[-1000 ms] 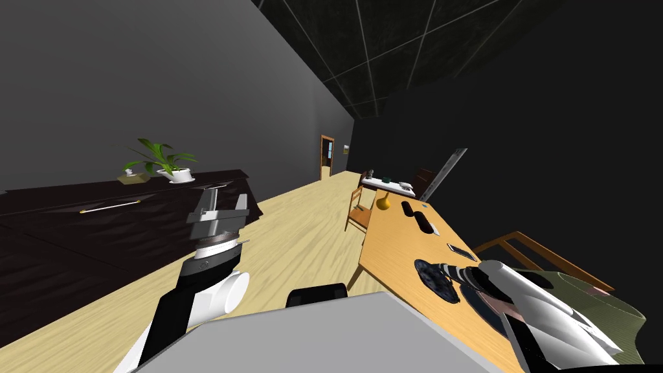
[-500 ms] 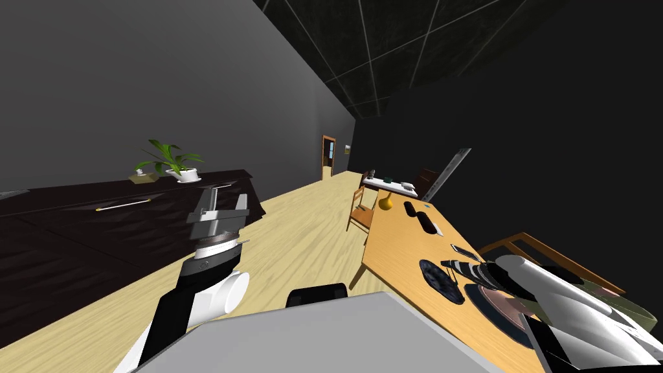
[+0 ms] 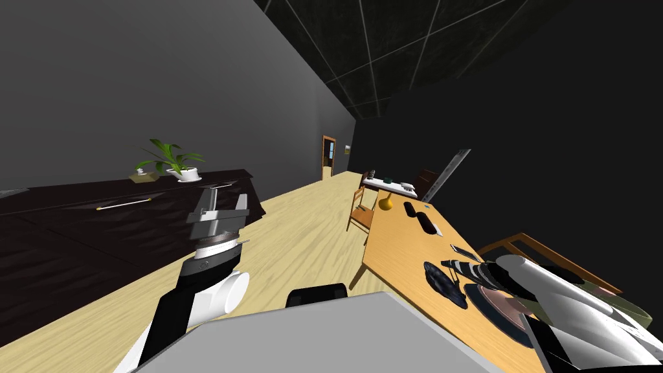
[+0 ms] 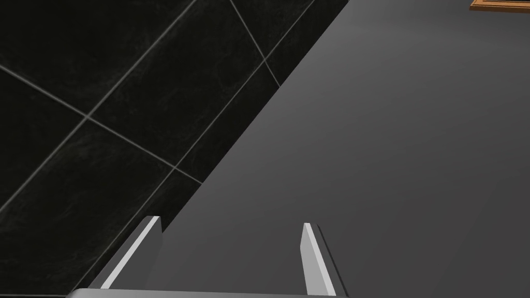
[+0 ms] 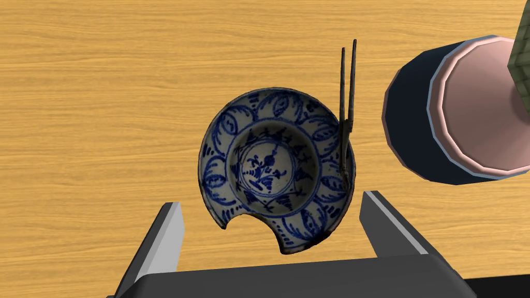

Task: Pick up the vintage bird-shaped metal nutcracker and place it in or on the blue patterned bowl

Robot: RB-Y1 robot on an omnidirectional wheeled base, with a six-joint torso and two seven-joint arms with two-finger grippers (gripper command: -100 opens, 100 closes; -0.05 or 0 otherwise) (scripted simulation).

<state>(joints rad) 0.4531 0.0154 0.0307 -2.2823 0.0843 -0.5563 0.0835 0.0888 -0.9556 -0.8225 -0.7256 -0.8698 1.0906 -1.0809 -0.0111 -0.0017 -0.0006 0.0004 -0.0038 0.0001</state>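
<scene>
Across bowl (image 5: 220, 155) rim, nutcracker (image 5: 346, 129) just beyond right gripper (image 5: 271, 202).

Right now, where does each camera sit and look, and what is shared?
Head: from my head, forward and down; left gripper raised, right gripper over table.
Left wrist: on that hand, pointing up; open fingers.
Right wrist: on that hand, straight down onto bowl, nutcracker on its rim; open fingers.
Shared: bowl, in head and right wrist.
</scene>
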